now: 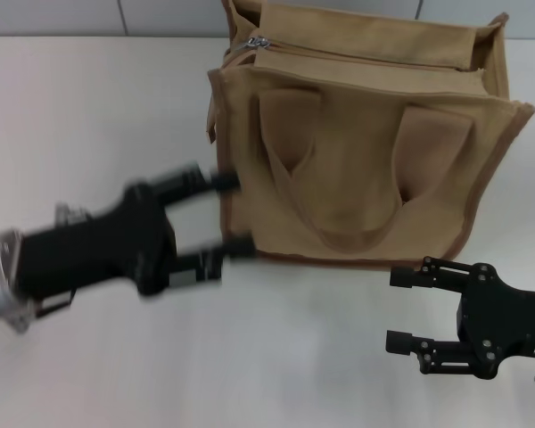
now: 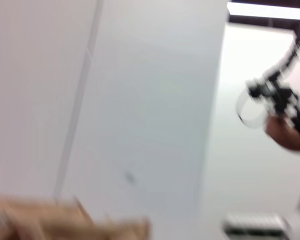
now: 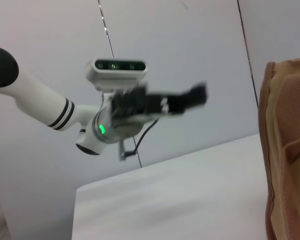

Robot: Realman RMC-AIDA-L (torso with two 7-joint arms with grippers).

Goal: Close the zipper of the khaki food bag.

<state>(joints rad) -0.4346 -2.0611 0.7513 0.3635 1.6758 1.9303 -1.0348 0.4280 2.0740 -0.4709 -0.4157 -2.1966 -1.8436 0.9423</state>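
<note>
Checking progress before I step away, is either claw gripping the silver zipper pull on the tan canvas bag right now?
No, the silver zipper pull sits untouched at the tan canvas bag's top corner, both claws lower down.

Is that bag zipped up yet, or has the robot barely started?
Barely started. The khaki food bag stands upright, its zipper gaping, the pull tab at the far left end. The left gripper is open beside the bag's left edge; the right gripper waits open in front. Grabbing and pulling remain.
</note>
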